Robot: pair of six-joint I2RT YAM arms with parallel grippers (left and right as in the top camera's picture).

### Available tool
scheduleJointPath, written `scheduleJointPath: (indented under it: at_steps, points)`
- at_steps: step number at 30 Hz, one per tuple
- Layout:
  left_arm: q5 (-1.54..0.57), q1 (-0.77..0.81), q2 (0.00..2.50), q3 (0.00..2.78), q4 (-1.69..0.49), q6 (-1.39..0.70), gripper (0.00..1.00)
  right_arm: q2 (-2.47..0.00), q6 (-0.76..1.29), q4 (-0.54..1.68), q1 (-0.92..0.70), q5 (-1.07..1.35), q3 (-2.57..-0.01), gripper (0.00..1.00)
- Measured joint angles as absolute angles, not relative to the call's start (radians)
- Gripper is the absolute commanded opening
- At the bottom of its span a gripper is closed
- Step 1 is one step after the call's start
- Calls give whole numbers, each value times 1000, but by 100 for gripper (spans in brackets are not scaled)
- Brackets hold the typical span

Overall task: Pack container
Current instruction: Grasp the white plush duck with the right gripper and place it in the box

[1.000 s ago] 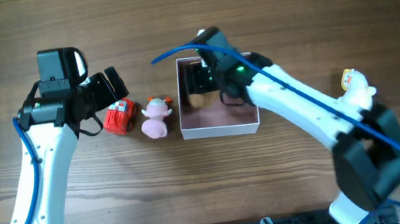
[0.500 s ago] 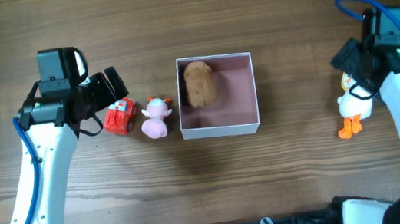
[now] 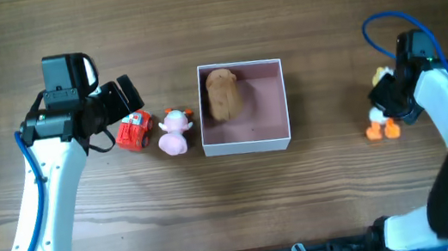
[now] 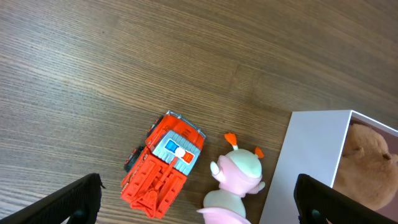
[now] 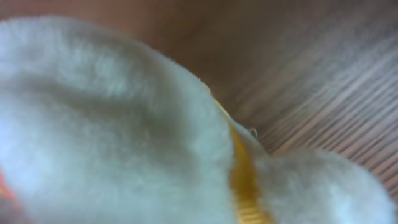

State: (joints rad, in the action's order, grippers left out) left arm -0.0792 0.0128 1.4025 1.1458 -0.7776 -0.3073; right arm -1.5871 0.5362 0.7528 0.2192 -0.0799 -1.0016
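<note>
Your container (image 3: 267,107) sits near the middle of the table (image 3: 321,9), open side up, with white walls and a pink floor. One brown plush toy (image 3: 224,93) lies in its far-left corner. In the left wrist view the box is cut off at the right edge, so you see only a slice of that toy.

Just beside the container's left wall stands a pink toy (image 3: 175,132) with orange tips. A red toy truck (image 3: 134,130) lies just beside it, and you cannot tell whether the two touch. The left gripper (image 3: 122,97) hangs by the truck's far side, its fingers spread wide and holding nothing.

Well to the right of the container, the right gripper (image 3: 394,101) covers most of a white plush duck (image 3: 380,129), so mainly its orange feet show from overhead. The right wrist view is a blur of white fuzz and a yellow band with no fingers in it, so you cannot tell whether that gripper is clamped or apart.

That makes one container, four toys (one inside, three out) and two arms. The surface is brown wood grain, and nothing of the room beyond it shows.
</note>
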Motion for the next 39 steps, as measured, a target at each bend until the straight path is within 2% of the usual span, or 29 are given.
scheduleJointPath:
  at_steps: [2,4,6,9,11,12,13,14,16,19,22,26,29,30,32,34,36,39]
  points:
    - [-79,13,1402,1146,-778,-307,100,-1336,517,745,59,18,-1030,12]
    - [-79,13,1402,1146,-776,-307,100,-1209,527,710,-78,44,-1039,14]
    - [-79,13,1402,1146,-778,-307,100,-1121,548,631,-281,73,-1044,19]
    - [-79,13,1402,1146,-778,-307,100,-1177,587,508,-480,-18,-1044,23]
    - [-78,13,1403,1146,-775,-307,100,-1367,607,416,-538,-70,-1041,24]
    - [-79,13,1403,1146,-779,-307,100,-1440,609,382,-540,-79,-1041,28]
    - [-78,13,1403,1146,-778,-307,100,-1555,611,342,-540,-91,-1040,38]
    - [-78,13,1403,1146,-778,-307,100,-1618,615,323,-539,-98,-1036,38]
    - [-78,13,1403,1146,-778,-307,100,-1735,619,282,-539,-110,-1028,47]
    - [-78,13,1403,1146,-778,-307,100,-1757,583,233,-538,-150,-1027,82]
    - [-76,13,1404,1146,-778,-307,100,-1742,498,242,-538,-162,-1028,86]
    - [-76,13,1404,1146,-778,-307,100,-1535,424,268,-538,-184,-1052,89]
    - [-76,13,1404,1146,-778,-307,100,-1325,413,395,-523,-249,-1066,96]
    - [-76,13,1404,1146,-778,-307,100,-1253,422,498,-503,-278,-1072,99]
    - [-76,13,1404,1146,-777,-307,100,-1169,474,671,-425,-315,-1080,100]
    - [-76,13,1404,1146,-778,-307,100,-1158,557,839,-281,-315,-1079,100]
    - [-76,13,1404,1146,-778,-308,100,-1175,588,883,-169,-268,-1062,99]
    - [-129,12,1404,1150,-836,-310,100,-1226,606,902,-82,-237,-1033,100]
